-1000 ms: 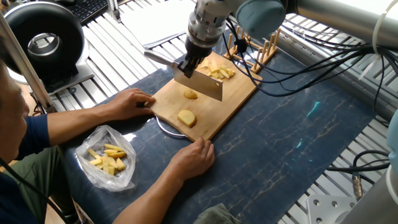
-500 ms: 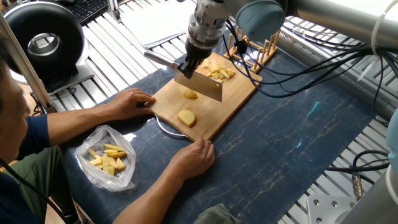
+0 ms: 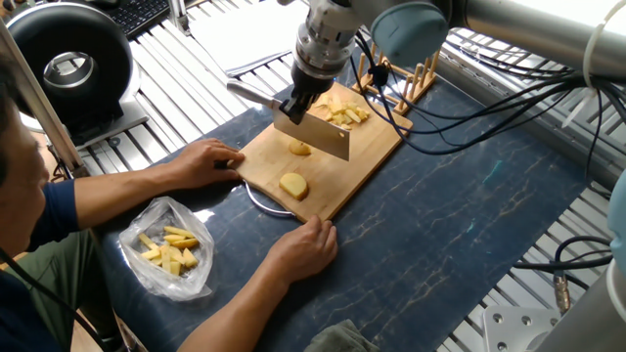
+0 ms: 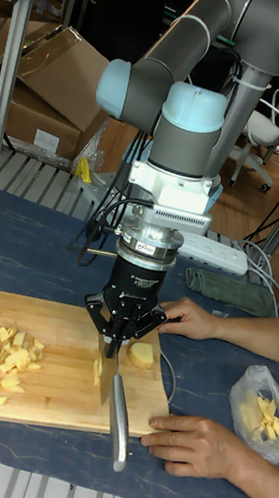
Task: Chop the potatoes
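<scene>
Two rounded pale potatoes [image 3: 293, 185] lie on our smooth wooden board [image 3: 372, 147] beside small cut chunks [image 3: 344, 114]. Our gripper [image 3: 296, 106] clamps a flat steel cleaver [image 3: 313, 134], blade over one piece.

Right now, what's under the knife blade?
A small potato piece sits on the cutting board under the cleaver held in the gripper. Whether the edge touches it is hidden by the blade.
</scene>
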Controlling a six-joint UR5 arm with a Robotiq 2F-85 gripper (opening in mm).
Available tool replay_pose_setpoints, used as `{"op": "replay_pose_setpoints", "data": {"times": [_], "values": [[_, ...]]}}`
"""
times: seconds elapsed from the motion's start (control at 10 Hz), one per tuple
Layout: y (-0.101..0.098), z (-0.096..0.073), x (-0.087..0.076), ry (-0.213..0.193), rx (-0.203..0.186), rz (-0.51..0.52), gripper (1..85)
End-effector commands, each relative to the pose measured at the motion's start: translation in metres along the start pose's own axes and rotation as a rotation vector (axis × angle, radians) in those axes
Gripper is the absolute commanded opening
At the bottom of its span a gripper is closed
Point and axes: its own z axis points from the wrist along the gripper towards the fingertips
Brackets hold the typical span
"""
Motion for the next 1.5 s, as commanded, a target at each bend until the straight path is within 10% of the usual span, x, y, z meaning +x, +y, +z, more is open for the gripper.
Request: {"op": "replay_pose_setpoints", "data": {"times": [0.0,1.4], "values": [[0.001,0.000,-0.002,-0.007,-0.008,0.007,1.0],[-0.008,0.016,0.001,-0.059,0.010,-0.019,1.0]]}}
